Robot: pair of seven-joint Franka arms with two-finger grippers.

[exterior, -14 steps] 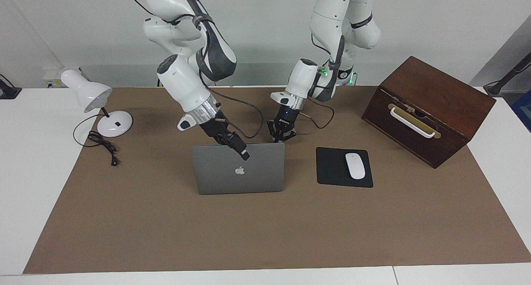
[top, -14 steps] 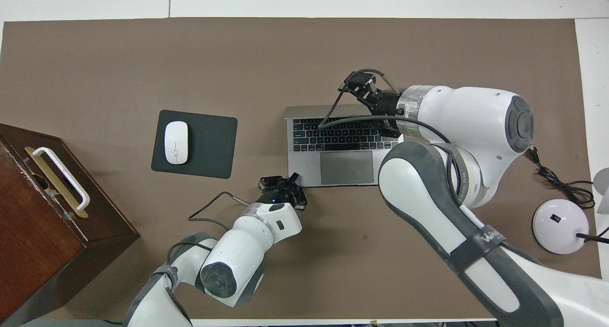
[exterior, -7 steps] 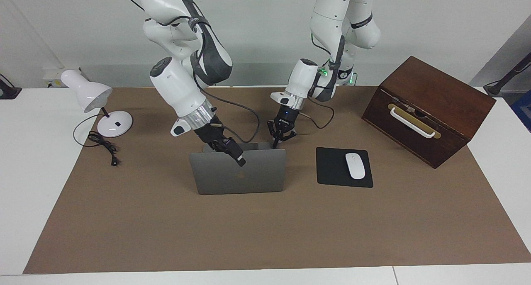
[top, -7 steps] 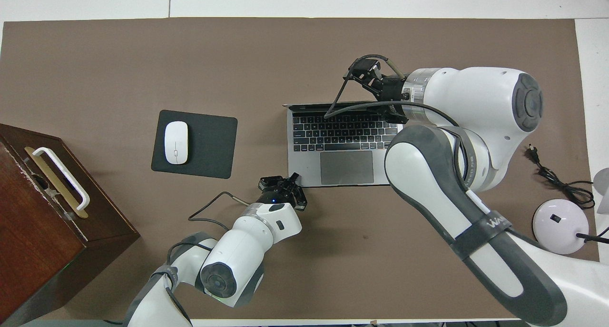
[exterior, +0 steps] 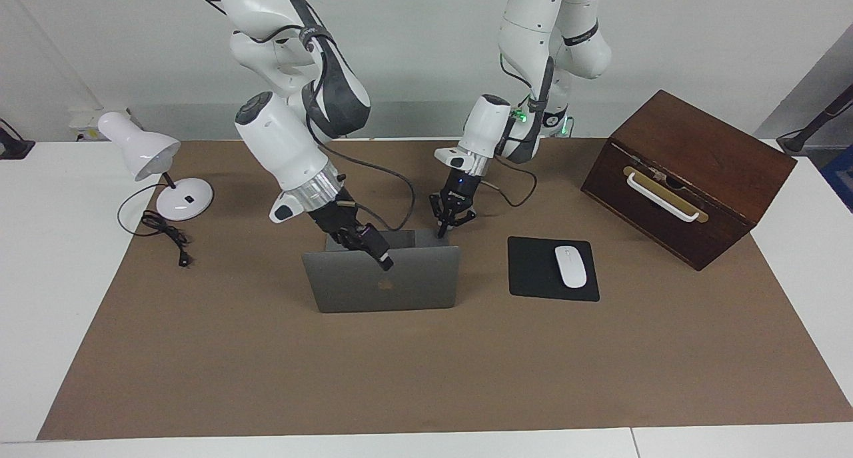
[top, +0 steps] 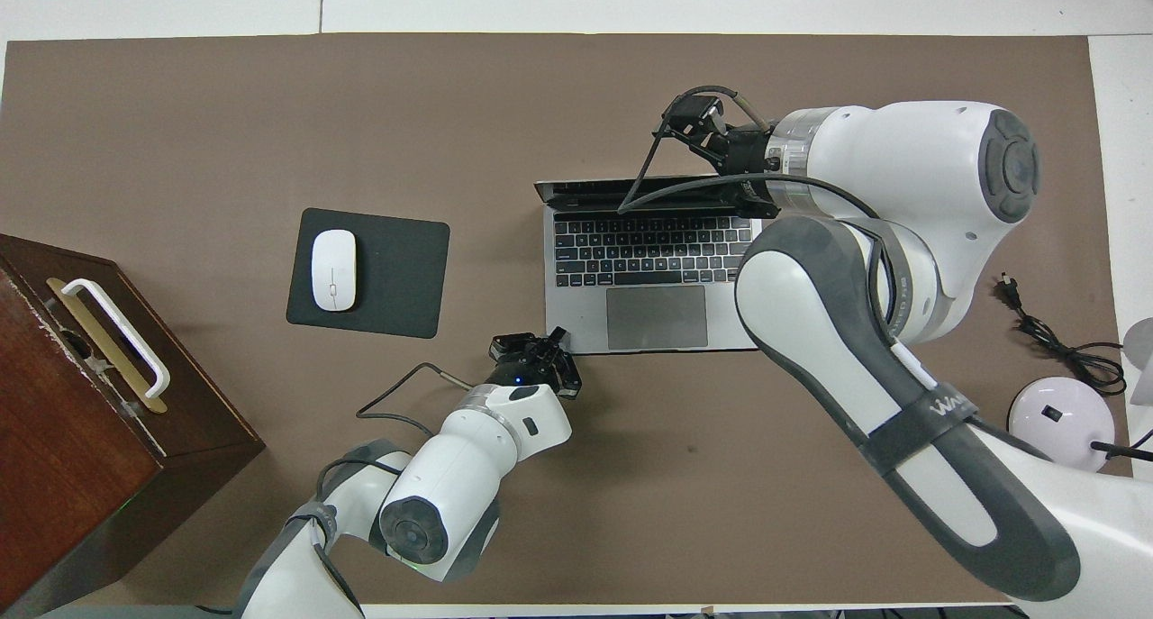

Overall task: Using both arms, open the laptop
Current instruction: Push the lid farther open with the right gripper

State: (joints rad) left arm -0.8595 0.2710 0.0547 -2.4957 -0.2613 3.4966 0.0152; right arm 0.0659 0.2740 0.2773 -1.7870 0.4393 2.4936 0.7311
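Observation:
The silver-grey laptop (exterior: pixel 386 285) stands open in the middle of the brown mat, its lid tilted back away from the robots. The overhead view shows its keyboard deck (top: pixel 649 277). My right gripper (exterior: pixel 376 253) holds the lid's top edge, one finger lying over the lid's outer face; it also shows in the overhead view (top: pixel 694 119). My left gripper (exterior: pixel 450 221) is open, with one fingertip down on the deck's corner nearest the robots, toward the left arm's end; it also shows in the overhead view (top: pixel 540 353).
A black mouse pad (exterior: pixel 533 271) with a white mouse (exterior: pixel 571 266) lies beside the laptop, toward the left arm's end. A wooden box (exterior: pixel 686 171) stands at that end. A white desk lamp (exterior: pixel 143 153) and its cord (exterior: pixel 166 235) are at the right arm's end.
The laptop's lid has swung further open, away from the robots, and my right gripper has moved with its top edge. The left gripper has stayed on the deck's corner.

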